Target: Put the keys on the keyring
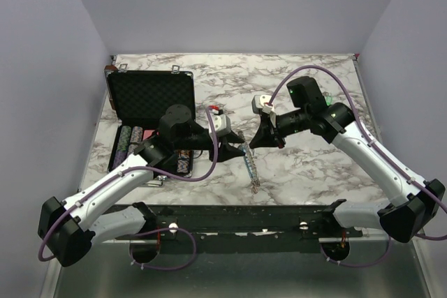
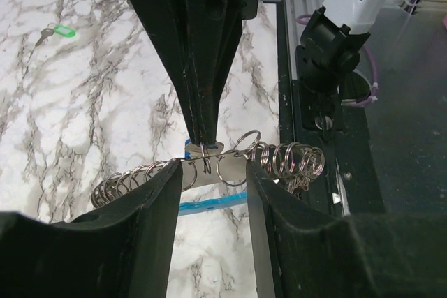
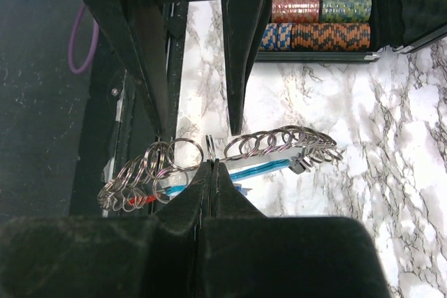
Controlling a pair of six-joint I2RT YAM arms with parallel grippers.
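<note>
My right fingers pinch one ring of the keyring. My left fingers are spread, tips against it. A green key lies at two o'clock on the surface.

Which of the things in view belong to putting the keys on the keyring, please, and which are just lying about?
For the job: keyring, pinched by the right pincer; green key on the table.
Lying about: black case; poker chips inside it.
</note>
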